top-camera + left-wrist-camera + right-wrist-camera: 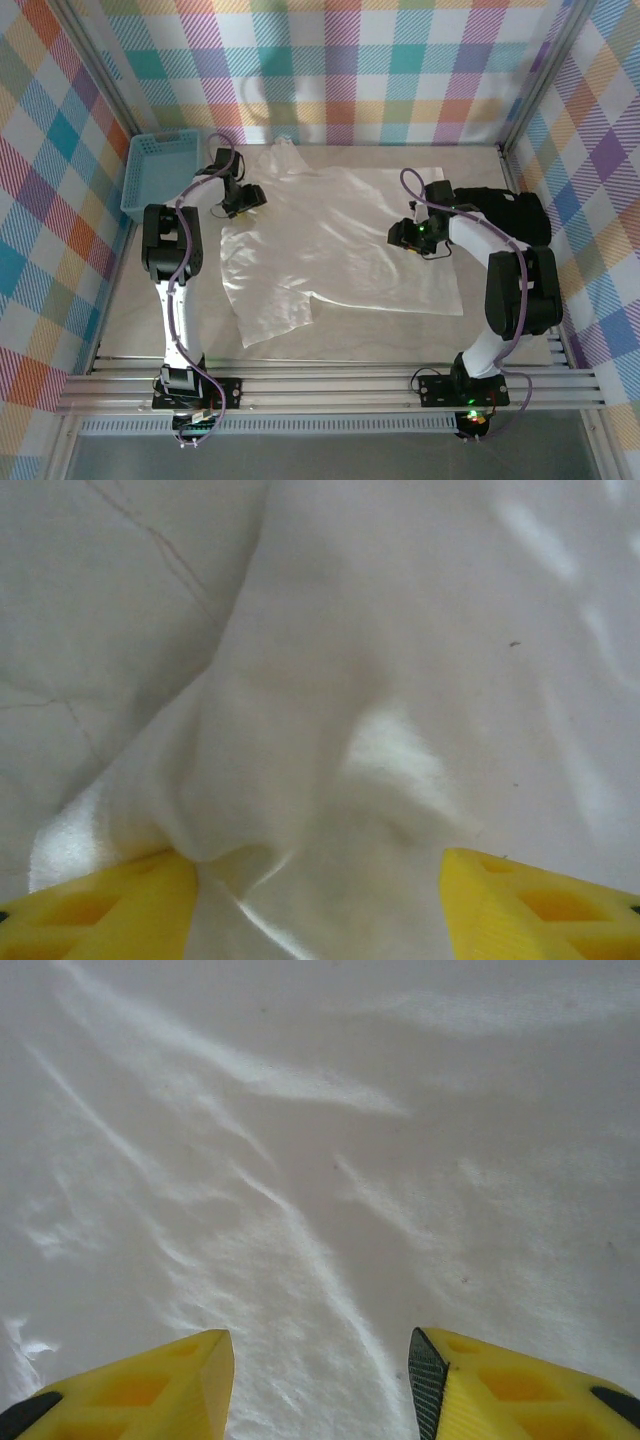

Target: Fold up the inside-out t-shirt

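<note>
A blue plastic basket (160, 170) with slotted walls stands at the upper left of the frame, hard against the left wall and near the back corner. At the right of the frame, a black folded garment (517, 213) lies by the right wall. Both rest on a pale, stone-patterned table (130, 310), whose thin dark veins show at the upper left of the left wrist view (100, 600). Plaid walls (350, 70) in pastel checks close in the back and both sides, met by grey metal posts (548, 65) at the corners. Aluminium rails (330, 385) run across the lower frame.
</note>
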